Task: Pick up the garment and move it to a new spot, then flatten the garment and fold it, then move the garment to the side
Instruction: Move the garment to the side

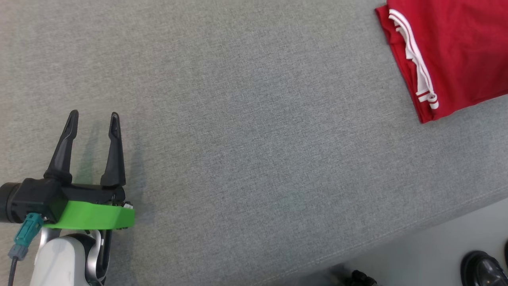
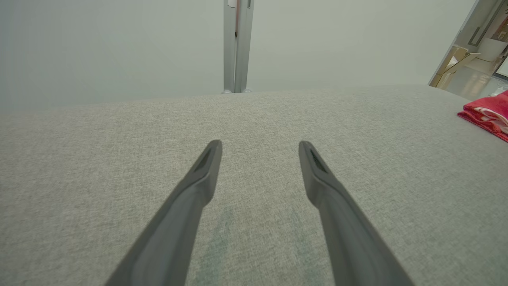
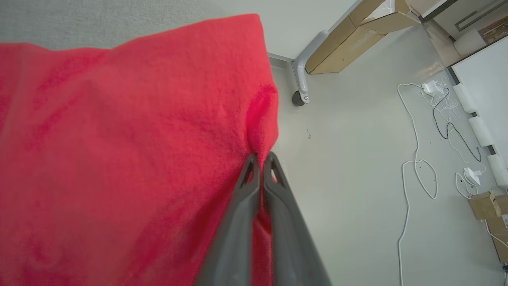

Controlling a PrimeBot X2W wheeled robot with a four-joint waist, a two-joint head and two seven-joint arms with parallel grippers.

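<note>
Garment [image 1: 456, 51] near table [image 1: 254, 139] R edge | R gripper [image 3: 262, 159] pinching its edge (tips together) | L gripper [image 1: 94, 117] wide, well apart

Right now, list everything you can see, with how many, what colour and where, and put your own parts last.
garment: one, red with white trim, far right of the padded surface
padded surface: one, grey, under the garment
shoe: one clearly seen, black, on the floor at lower right
cables: several, white and black, on the floor
cardboard boxes: at least two, brown, on the floor
left gripper: one, dark fingers, open over bare surface
right gripper: one, dark fingers, shut on the garment's edge
</note>
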